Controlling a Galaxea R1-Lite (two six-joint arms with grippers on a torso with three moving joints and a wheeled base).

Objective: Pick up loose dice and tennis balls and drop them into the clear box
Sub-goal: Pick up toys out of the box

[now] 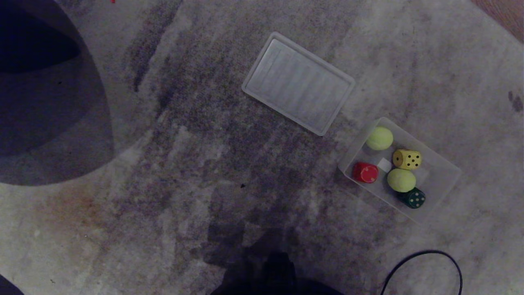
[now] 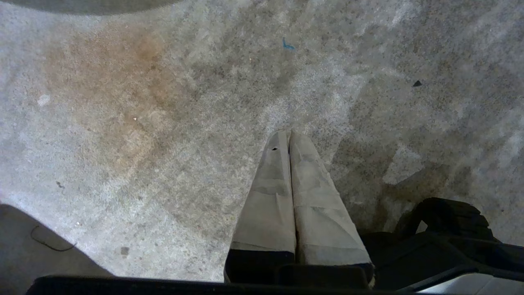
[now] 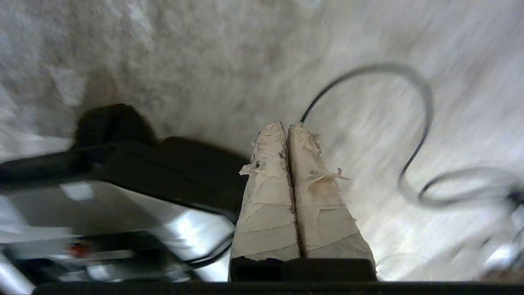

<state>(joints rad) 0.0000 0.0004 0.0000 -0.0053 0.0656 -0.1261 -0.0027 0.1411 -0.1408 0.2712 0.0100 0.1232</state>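
Observation:
The clear box (image 1: 444, 174) lies on the grey carpet at the right of the head view. Inside it sit two tennis balls (image 1: 379, 138) (image 1: 401, 180), a yellow die (image 1: 407, 159), a red die (image 1: 365, 172) and a dark green die (image 1: 414, 198). Neither arm reaches into the head view. My left gripper (image 2: 289, 133) is shut and empty over bare carpet. My right gripper (image 3: 286, 127) is shut with nothing between its taped fingers, hanging over carpet beside the robot's base.
A flat ribbed clear lid (image 1: 298, 83) lies on the carpet behind and left of the box. A black cable (image 1: 425, 266) loops at the front right, also in the right wrist view as a cable (image 3: 413, 135). A dark rounded shape (image 1: 45, 98) fills the far left.

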